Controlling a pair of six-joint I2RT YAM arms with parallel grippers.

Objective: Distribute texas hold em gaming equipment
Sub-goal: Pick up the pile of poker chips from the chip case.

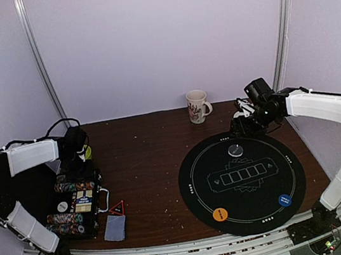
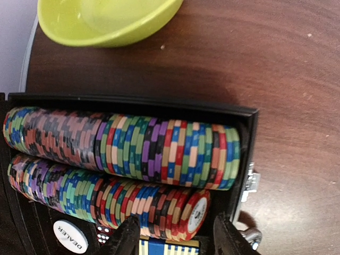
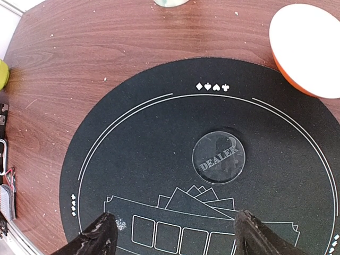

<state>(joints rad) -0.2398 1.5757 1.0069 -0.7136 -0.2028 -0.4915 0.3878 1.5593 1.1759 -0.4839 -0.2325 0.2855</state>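
A black case (image 1: 98, 199) at the left holds rows of multicoloured poker chips (image 2: 133, 149). A red-and-white chip (image 2: 195, 213) ends the lower row. My left gripper (image 2: 177, 240) is open and empty just above that row; it also shows in the top view (image 1: 77, 168). A grey-blue deck of cards (image 1: 115, 227) lies to the right of the case. On the round black mat (image 1: 199, 187) lie a clear dealer button (image 3: 219, 158), an orange button (image 1: 220, 214) and a blue button (image 1: 285, 200). My right gripper (image 3: 175, 239) is open and empty above the mat, near the clear button.
A white patterned mug (image 1: 197, 106) stands at the back. A small red triangle (image 1: 117, 207) lies beside the case. A yellow-green bowl (image 2: 106, 21) sits behind the case, and an orange bowl with a white inside (image 3: 308, 48) beside the mat's far edge. A white dealer disc (image 2: 70, 236) lies in the case.
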